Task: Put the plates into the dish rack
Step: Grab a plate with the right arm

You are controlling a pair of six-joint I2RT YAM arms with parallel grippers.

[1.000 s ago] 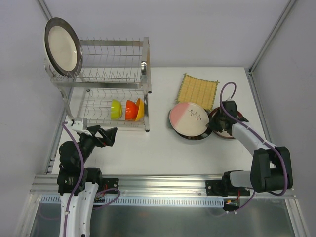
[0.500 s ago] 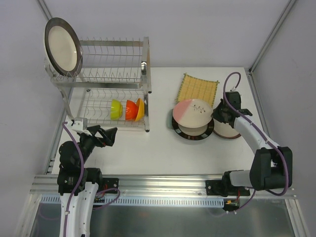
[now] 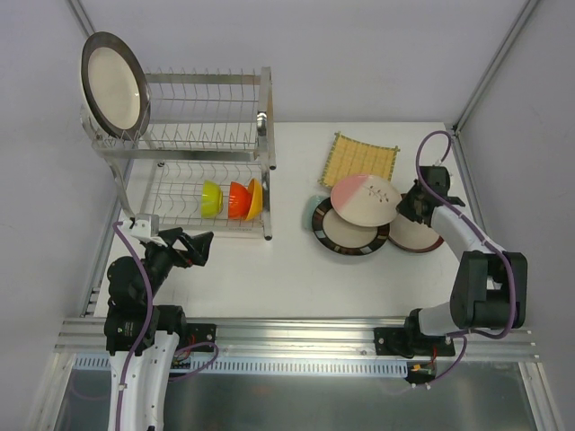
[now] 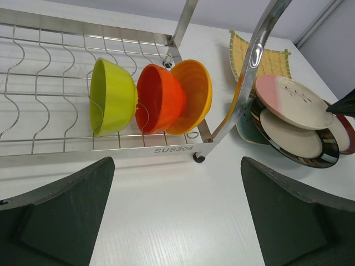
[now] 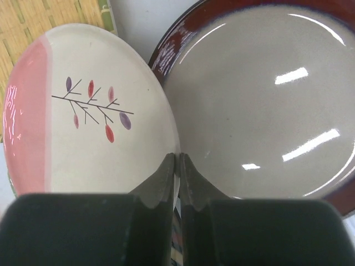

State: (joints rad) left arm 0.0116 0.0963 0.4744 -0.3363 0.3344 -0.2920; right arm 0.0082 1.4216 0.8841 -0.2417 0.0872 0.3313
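My right gripper [image 3: 404, 205] [image 5: 178, 158] is shut on the right rim of the pink-and-white plate [image 3: 366, 199] [image 5: 83, 111]. That plate hangs tilted above the brown-rimmed plate [image 3: 346, 232] [image 4: 299, 138]. The red-rimmed plate [image 3: 418, 235] [image 5: 260, 105] lies flat just right of it. The yellow woven square [image 3: 359, 162] lies behind, and a pale teal dish [image 3: 311, 211] peeks out at the left. The dish rack [image 3: 207, 135] holds a dark-rimmed cream plate [image 3: 115, 85] upright at its top left. My left gripper [image 3: 193, 247] [image 4: 177, 216] is open and empty before the rack's lower tier.
Green [image 4: 113, 97], red-orange [image 4: 161, 100] and orange [image 4: 194, 94] bowls stand on edge in the rack's lower tier. The rack's curved front leg [image 4: 244, 100] stands between my left gripper and the plates. The table's right edge runs close behind my right arm.
My right gripper has lifted the pink-and-white plate off the stack and carried it right and back, uncovering the brown-rimmed plate. The left arm has not moved.
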